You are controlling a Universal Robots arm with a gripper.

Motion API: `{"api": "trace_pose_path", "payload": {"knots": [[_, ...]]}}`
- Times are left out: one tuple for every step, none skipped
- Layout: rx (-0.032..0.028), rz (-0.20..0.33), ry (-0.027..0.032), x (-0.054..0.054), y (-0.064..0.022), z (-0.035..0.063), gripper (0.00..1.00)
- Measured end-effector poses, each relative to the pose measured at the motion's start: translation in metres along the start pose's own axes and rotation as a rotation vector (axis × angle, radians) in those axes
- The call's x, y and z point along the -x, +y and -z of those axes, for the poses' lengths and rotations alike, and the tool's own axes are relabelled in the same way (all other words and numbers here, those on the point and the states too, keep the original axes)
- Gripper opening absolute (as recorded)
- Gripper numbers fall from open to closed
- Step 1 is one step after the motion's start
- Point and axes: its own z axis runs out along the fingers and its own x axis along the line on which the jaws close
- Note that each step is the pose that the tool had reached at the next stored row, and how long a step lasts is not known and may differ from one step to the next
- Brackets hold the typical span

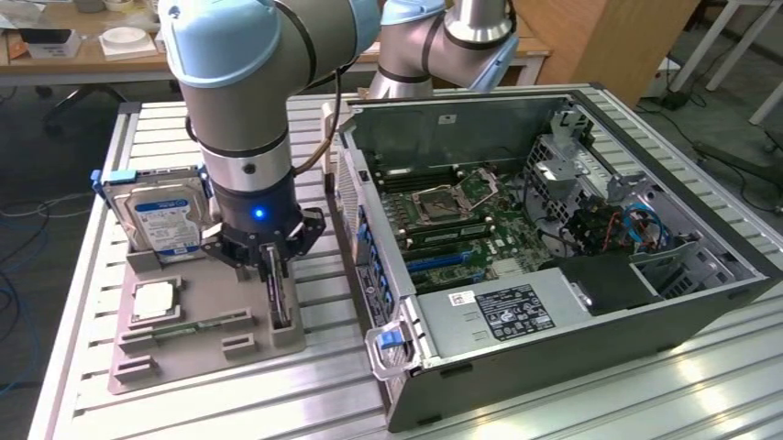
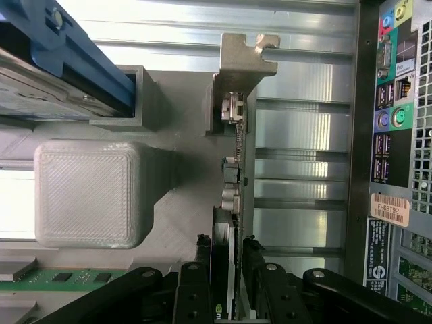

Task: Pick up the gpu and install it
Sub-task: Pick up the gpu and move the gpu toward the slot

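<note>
The gpu (image 1: 281, 301) stands on its long edge in a slot of the grey holder tray (image 1: 208, 357), seen in the exterior view as a thin dark strip. My gripper (image 1: 271, 268) is lowered straight over it. In the wrist view the gpu (image 2: 233, 169) runs edge-on, its silver bracket (image 2: 244, 61) at the far end. My gripper (image 2: 226, 248) straddles the card, one black finger (image 2: 202, 251) on each side, against its faces. The jaws are closed on the card.
On the same tray sit a hard drive (image 1: 165, 220) with a blue-white label, a square silver processor (image 1: 157, 300) and a memory stick (image 1: 202, 325). The opened computer case (image 1: 551, 229) lies just to the exterior view's right, its rear port panel (image 2: 391, 135) beside the card.
</note>
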Motion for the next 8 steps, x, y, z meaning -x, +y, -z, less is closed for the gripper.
{"api": "trace_pose_path", "payload": {"knots": [[0.0,0.0,0.0,0.0,0.0,0.0,0.33],[0.0,0.0,0.0,0.0,0.0,0.0,0.33],[0.0,0.0,0.0,0.0,0.0,0.0,0.33],[0.0001,0.0,-0.0002,-0.0004,0.0001,-0.0001,0.33],[0.0001,0.0,-0.0002,-0.0008,0.0001,-0.0001,0.33],[0.0001,0.0,-0.0001,-0.001,0.0001,-0.0001,0.33],[0.0001,0.0,-0.0002,-0.001,0.0,-0.0001,0.33],[0.0,0.0,0.0,-0.001,0.0,0.0,0.33]]}}
